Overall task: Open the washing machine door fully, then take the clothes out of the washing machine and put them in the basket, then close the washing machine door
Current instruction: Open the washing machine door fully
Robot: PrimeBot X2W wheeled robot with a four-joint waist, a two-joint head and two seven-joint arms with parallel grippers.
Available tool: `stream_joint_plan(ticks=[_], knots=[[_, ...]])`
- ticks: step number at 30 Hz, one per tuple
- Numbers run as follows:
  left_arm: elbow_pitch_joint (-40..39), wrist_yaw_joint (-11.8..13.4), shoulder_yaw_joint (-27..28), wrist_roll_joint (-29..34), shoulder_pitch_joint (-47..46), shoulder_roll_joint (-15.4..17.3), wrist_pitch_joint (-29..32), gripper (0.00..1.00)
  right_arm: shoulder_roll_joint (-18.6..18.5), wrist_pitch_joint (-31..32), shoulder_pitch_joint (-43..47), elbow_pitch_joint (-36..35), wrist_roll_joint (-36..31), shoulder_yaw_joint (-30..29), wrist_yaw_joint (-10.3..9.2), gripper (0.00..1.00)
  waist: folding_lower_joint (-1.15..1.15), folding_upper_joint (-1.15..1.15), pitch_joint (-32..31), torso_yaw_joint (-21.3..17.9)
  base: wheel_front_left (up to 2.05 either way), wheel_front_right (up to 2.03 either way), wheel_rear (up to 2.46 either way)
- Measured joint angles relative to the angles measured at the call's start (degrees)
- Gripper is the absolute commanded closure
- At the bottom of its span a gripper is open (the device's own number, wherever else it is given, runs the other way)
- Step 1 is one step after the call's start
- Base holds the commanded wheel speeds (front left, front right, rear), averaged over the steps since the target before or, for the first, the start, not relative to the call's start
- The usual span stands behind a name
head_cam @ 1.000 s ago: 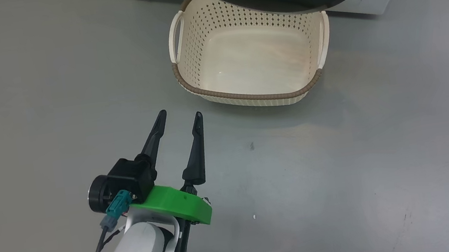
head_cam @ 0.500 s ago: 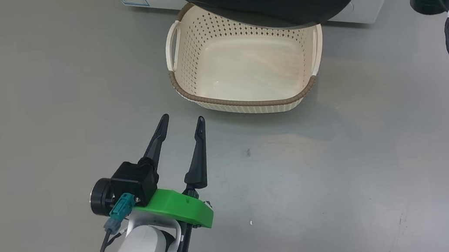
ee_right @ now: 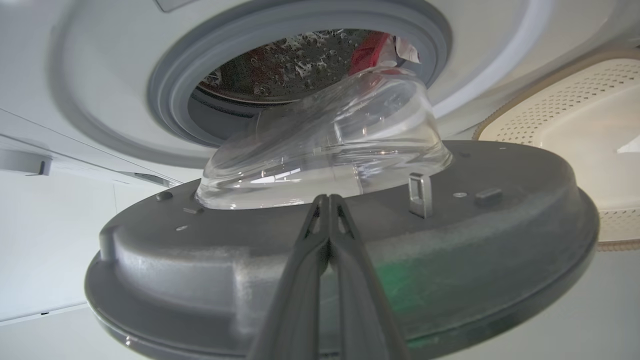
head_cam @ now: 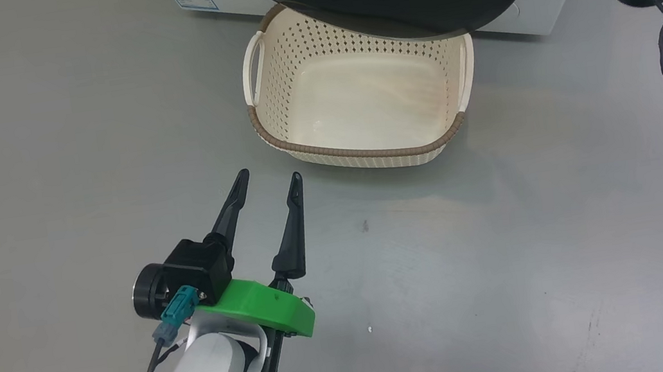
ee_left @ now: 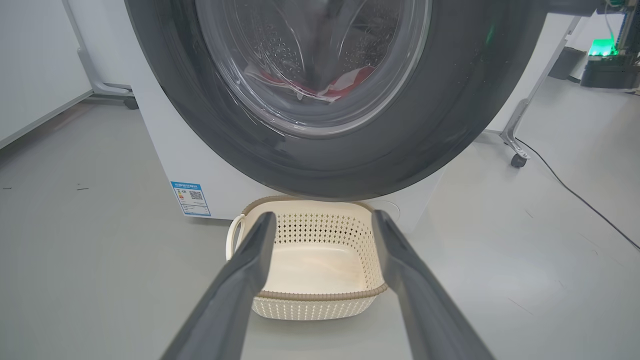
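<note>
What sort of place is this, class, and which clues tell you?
Probably a robotics test room staged for laundry: a washing machine, a basket on bare grey floor, and a wheeled frame with a trailing cable.

Left gripper (head_cam: 269, 175) spread wide; right gripper (ee_right: 327, 200) pinched closed, apparently empty.

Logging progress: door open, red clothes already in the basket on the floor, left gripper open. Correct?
Not quite: the basket is empty in the head view; the clothes lie inside the washing machine, seen in the right wrist view. The door is open and the left gripper is open.
</note>
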Motion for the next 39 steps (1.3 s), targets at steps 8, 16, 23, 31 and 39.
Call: stream_joint_plan(ticks=[8, 16, 23, 31, 39], knots=[[0.15, 0.00, 1.72, 0.45, 0.00, 0.01, 0.00, 0.00, -4.05, -7.23, 2.56, -4.20, -9.24, 5.55, 7.57, 1.00, 0.00, 0.00, -0.98, -0.36, 0.00, 0.00, 0.00], [0.59, 0.00, 3.61, 1.37, 0.04, 0.03, 0.00, 0.00, -5.10, -13.97, 6.69, -8.81, -14.60, 8.89, 11.99, 1.00, 0.00, 0.00, -3.00, -1.67, 0.00, 0.00, 0.00], [1.15, 0.00, 5.48, 2.88, 0.82, 0.03, 0.00, 0.00, -7.11, -19.73, 12.77, -14.13, -21.30, 14.25, 12.35, 1.00, 0.00, 0.00, -4.87, -3.49, 0.00, 0.00, 0.00], [2.14, 0.00, 7.30, 4.52, 2.11, 0.10, 0.00, 0.00, -8.04, -26.19, 21.70, -21.54, -26.52, 20.83, 12.35, 1.00, 0.00, 0.00, -7.22, -5.84, 0.00, 0.00, 0.00], [2.24, -0.01, 10.10, 4.90, 3.82, 0.43, 0.00, 0.00, -8.75, -32.64, 31.94, -25.98, -27.89, 22.34, 12.35, 1.00, 0.00, 0.00, -9.34, -8.22, 0.00, 0.00, 0.00]])
